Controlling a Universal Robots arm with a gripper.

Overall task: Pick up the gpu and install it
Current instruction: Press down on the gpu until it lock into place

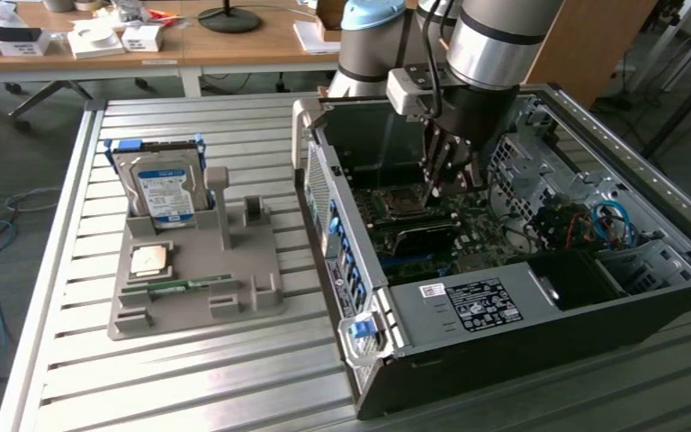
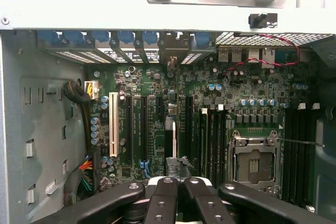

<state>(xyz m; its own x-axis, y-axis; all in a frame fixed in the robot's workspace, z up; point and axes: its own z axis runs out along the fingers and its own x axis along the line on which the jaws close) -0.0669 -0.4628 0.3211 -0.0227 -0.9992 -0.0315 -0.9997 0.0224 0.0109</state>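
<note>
Green gpu [image 2: 174, 139] stood edge-on under the gripper [image 2: 176, 183], jaws shut on nothing, long axis along the motherboard [image 2: 210, 103] slots.

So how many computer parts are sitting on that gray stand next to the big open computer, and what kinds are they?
On the gray stand:
hard drive: 1
processor chip: 1
memory stick: 1
Total: 3
</note>
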